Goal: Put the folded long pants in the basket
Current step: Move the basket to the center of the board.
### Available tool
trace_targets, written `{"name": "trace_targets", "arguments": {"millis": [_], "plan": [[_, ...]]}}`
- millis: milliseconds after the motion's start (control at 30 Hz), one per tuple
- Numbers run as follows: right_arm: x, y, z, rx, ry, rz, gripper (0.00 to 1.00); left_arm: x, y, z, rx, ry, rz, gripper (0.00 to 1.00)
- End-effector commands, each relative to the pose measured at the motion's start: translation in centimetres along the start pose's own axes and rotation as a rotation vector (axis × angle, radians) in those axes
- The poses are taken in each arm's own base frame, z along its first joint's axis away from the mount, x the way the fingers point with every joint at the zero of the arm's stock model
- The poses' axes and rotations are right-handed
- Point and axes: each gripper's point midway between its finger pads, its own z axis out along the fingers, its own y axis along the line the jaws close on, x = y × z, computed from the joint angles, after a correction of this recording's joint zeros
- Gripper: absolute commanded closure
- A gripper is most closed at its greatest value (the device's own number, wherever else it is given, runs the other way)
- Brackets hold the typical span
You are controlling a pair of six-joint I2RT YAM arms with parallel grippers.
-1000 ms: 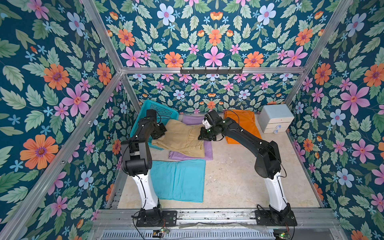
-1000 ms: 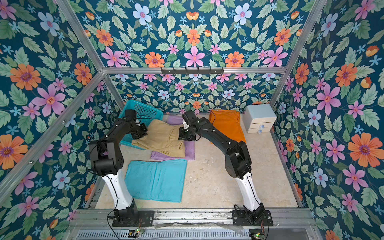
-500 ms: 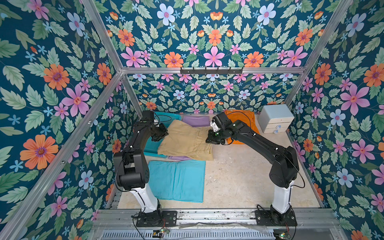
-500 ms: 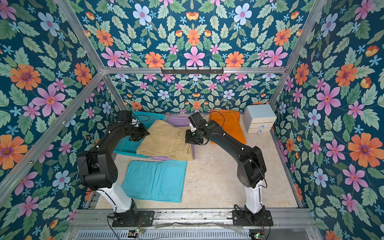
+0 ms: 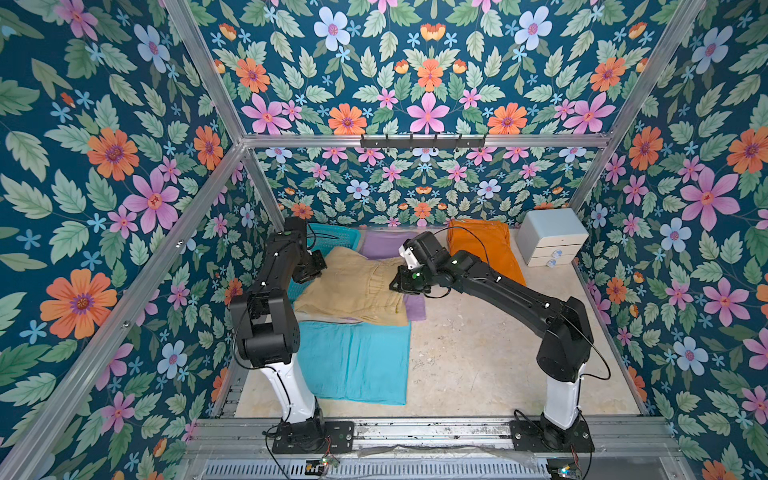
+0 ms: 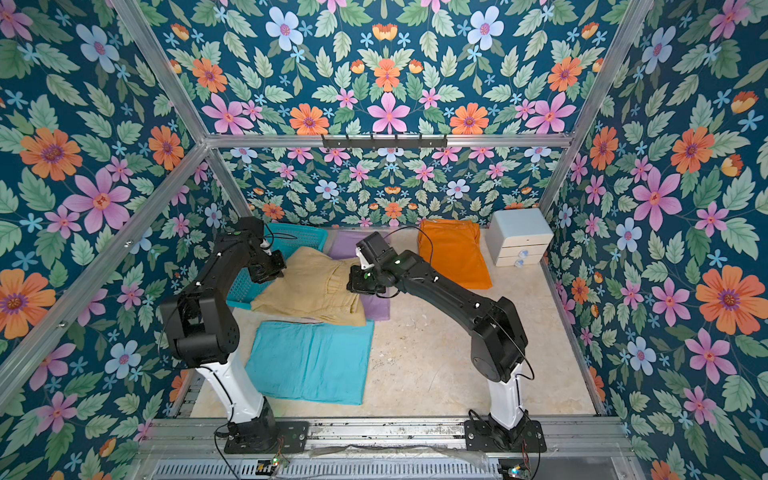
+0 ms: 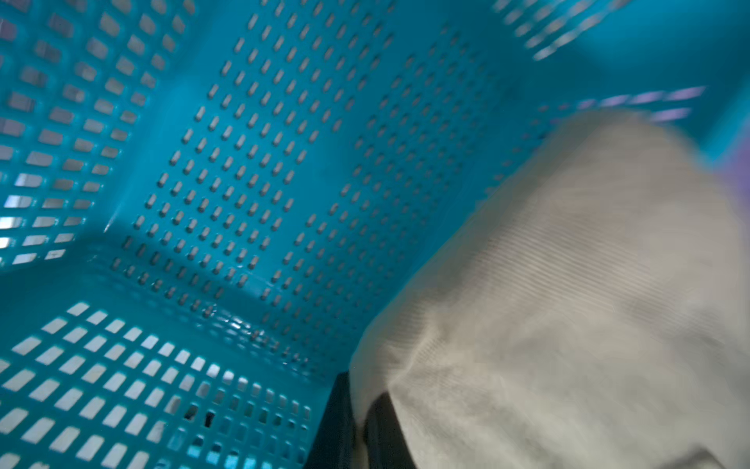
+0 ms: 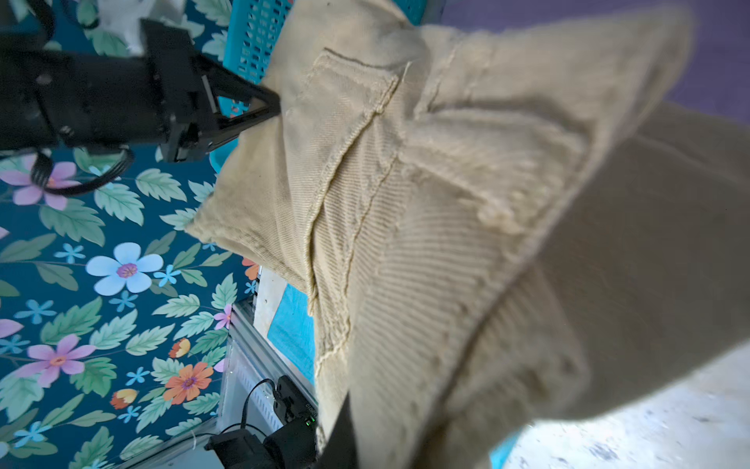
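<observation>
- The left gripper (image 8: 272, 106) is pinching the nine o'clock edge of the khaki tan folded cloth trousers (image 5: 353, 286). The right gripper (image 5: 395, 286) is pinching the three o'clock edge, so the fold is carried flat between them rather than sagging open.
- The khaki pair hangs partly over the teal-blue perforated plastic basket (image 5: 336, 237), which stands at eleven o'clock on the pale mottled surface (image 5: 478, 353). The basket floor looks bare in the left wrist view, so probably nothing is loaded yet.
- The turquoise folded trousers (image 5: 357, 357) lie at seven o'clock and the bright orange folded trousers (image 5: 482, 249) at one o'clock. The lilac purple folded trousers (image 5: 380, 245) lie beneath the khaki pair. All three rest on the surface, outside the basket.
</observation>
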Motion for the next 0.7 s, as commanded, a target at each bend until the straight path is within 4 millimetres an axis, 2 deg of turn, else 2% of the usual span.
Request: {"name": "trace_targets", "arguments": {"millis": [0, 100, 233, 433, 567, 667], "plan": [[3.0, -1.2, 1.1, 0.111, 0.097, 0.025, 1.0, -1.8, 5.2, 1.4, -0.263, -0.087, -0.004, 1.0], [2.9, -2.2, 2.2, 0.153, 0.105, 0.037, 1.0, 0.5, 4.3, 3.5, -0.187, 0.003, 0.007, 1.0], [0.6, -3.8, 1.9, 0.16, 0.073, 0.084, 1.0, 2.4, -0.3, 6.0, 0.072, 0.141, -0.011, 1.0], [-3.8, -6.6, -0.9, 0.151, 0.007, 0.155, 1.0, 1.3, -6.2, 8.4, 0.314, 0.229, -0.111, 1.0], [-5.9, -8.0, -2.6, 0.168, -0.015, 0.162, 1.0, 0.3, -10.1, 8.5, 0.389, 0.228, -0.114, 1.0], [-7.2, -9.5, -3.5, 0.174, -0.03, 0.192, 1.0, 0.8, -13.5, 8.4, 0.441, 0.226, -0.07, 1.0]]}}
